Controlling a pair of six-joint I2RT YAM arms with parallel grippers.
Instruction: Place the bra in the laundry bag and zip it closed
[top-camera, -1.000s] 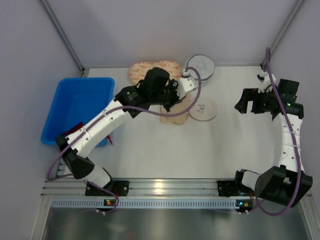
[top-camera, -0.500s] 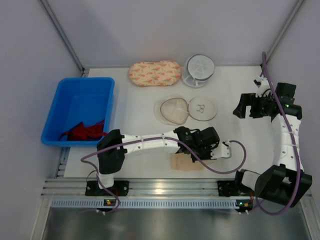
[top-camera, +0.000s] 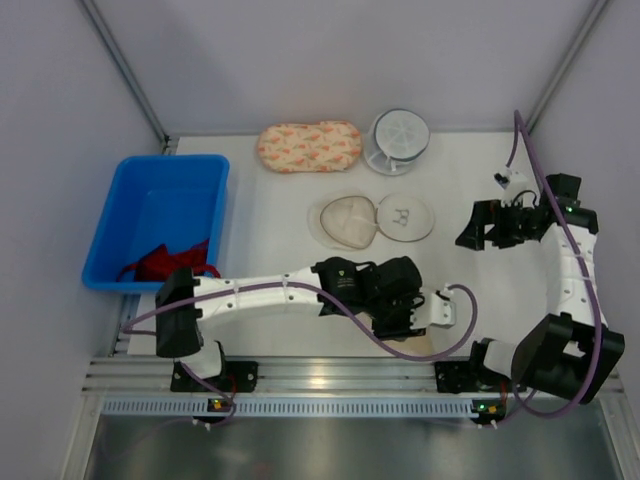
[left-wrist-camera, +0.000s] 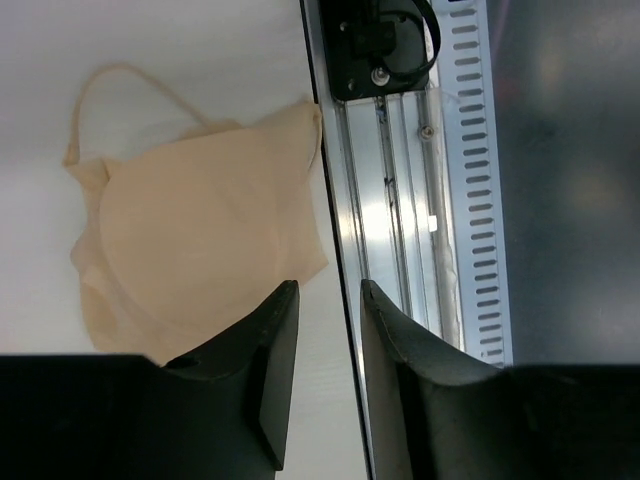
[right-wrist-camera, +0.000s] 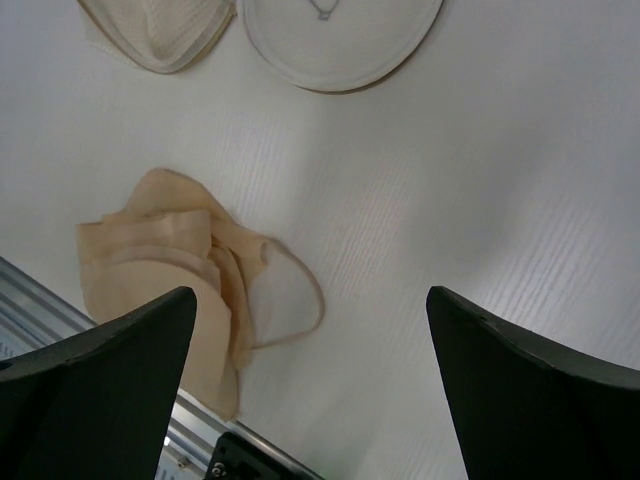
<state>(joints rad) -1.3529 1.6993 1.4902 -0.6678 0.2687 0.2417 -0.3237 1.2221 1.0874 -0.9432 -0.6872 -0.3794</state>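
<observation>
The beige bra (left-wrist-camera: 200, 240) lies crumpled on the white table by the front rail, one strap looped out; it also shows in the right wrist view (right-wrist-camera: 150, 260). My left gripper (left-wrist-camera: 328, 290) hovers low over its edge, open by a narrow gap, with only table between its fingers (left-wrist-camera: 275, 370). From above, the left gripper (top-camera: 405, 310) covers most of the bra. The laundry bag (top-camera: 375, 220) lies open farther back, its two mesh domes (right-wrist-camera: 340, 40) side by side. My right gripper (top-camera: 478, 225) stands open wide at the right, holding nothing.
A blue bin (top-camera: 160, 200) with a red cloth (top-camera: 165, 262) stands at the left. A peach floral pouch (top-camera: 308, 146) and a white round ribbed container (top-camera: 400, 135) sit at the back. The aluminium rail (left-wrist-camera: 400, 200) runs along the table's front edge.
My left arm swung from the laundry bag to the front edge, bringing the bra along. Its jaws have parted and the bra now lies loose. My right gripper shifted slightly left.
</observation>
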